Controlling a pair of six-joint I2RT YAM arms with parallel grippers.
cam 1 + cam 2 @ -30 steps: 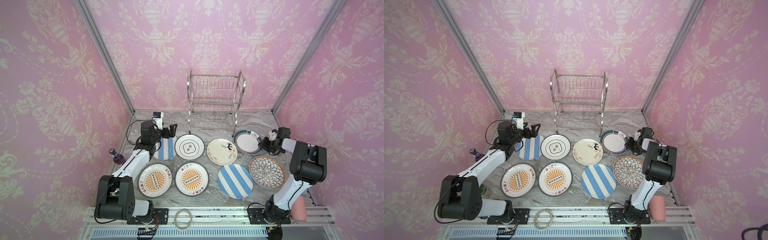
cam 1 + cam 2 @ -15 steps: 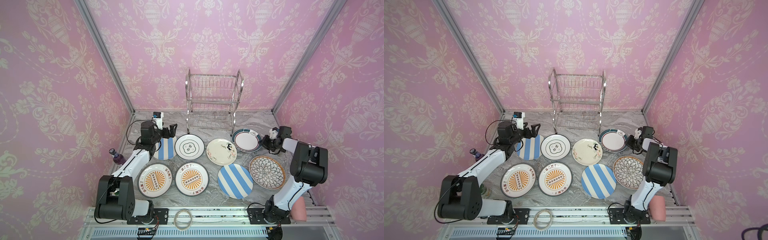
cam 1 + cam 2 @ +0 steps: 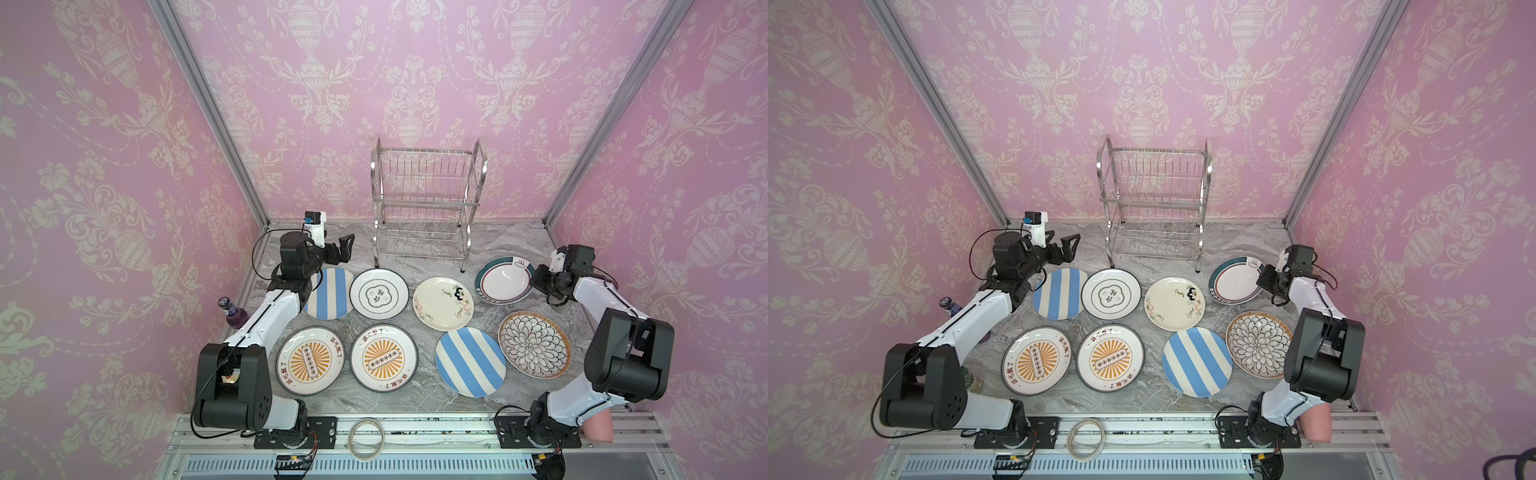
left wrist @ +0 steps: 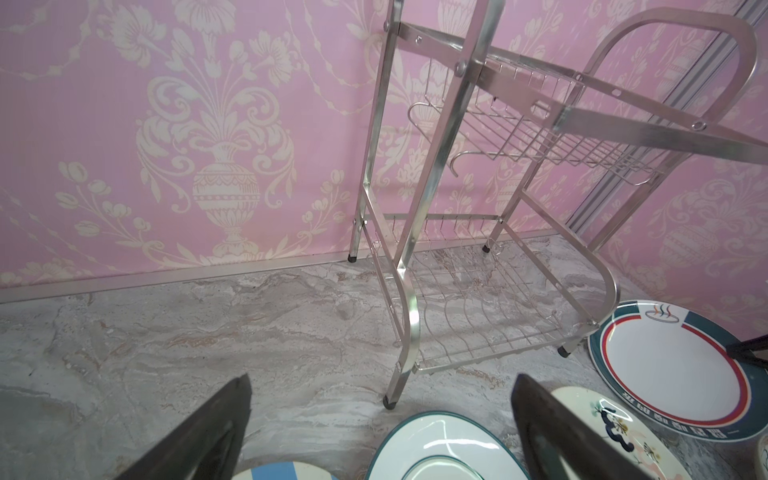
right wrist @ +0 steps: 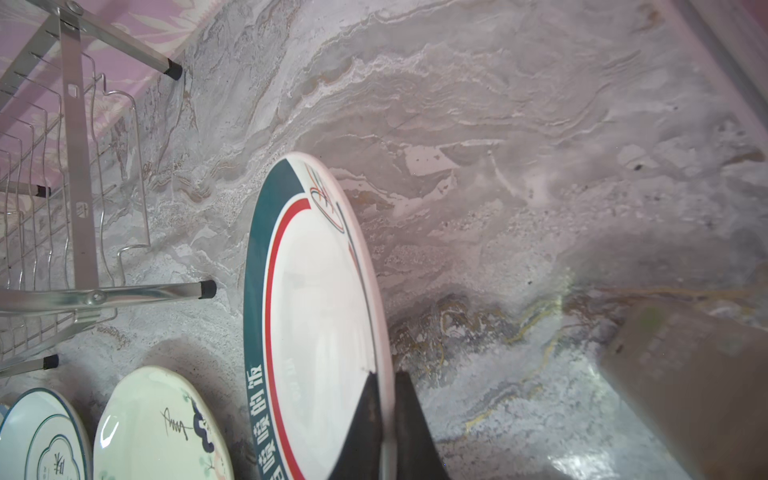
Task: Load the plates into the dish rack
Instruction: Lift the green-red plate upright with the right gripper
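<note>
Several plates lie flat on the marble table in front of the dish rack, which holds nothing. My right gripper is shut on the right rim of the teal-rimmed plate, one finger above the rim and one below. My left gripper hangs open and holds nothing, left of the rack's front leg. It is above the gap between a blue-striped plate and the white plate with a dark outline.
The cream doodled plate is in the back row; two orange sunburst plates, a second blue-striped plate and the black petal plate fill the front. A purple bottle stands left, a tape ring and a pink cup at the front rail.
My right gripper's jaws have closed onto the teal-rimmed plate's rim. The left arm has risen a little.
</note>
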